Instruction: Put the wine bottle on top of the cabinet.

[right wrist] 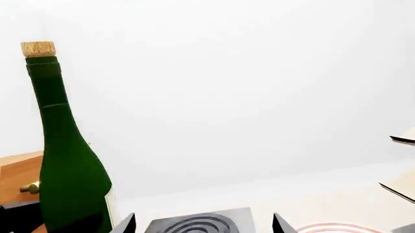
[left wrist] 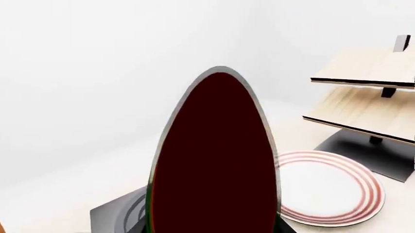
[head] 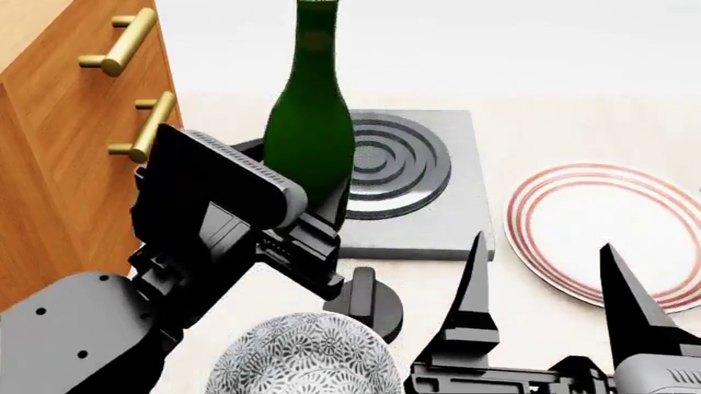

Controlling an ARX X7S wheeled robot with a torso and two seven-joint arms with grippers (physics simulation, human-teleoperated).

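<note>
Wine bottle (head: pixel 310 123): I am pinching it low on its body with my left gripper (head: pixel 318 217), keeping it upright beside the cabinet (head: pixel 55 156) at far left, ready for lifting onto its top. Right gripper (head: pixel 542 287): I am holding it spread and empty, near right, beside the plate (head: pixel 597 226).

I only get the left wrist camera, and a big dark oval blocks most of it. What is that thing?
Observer: That's the wine bottle, seen close up. The head view shows it upright, with the left gripper closed around its lower body.
Operator: Is it sealed?
Observer: Yes. The right wrist view shows a cork in its top.
Operator: Where's the cabinet?
Observer: In the head view the cabinet stands just to the robot's left of the bottle.
</note>
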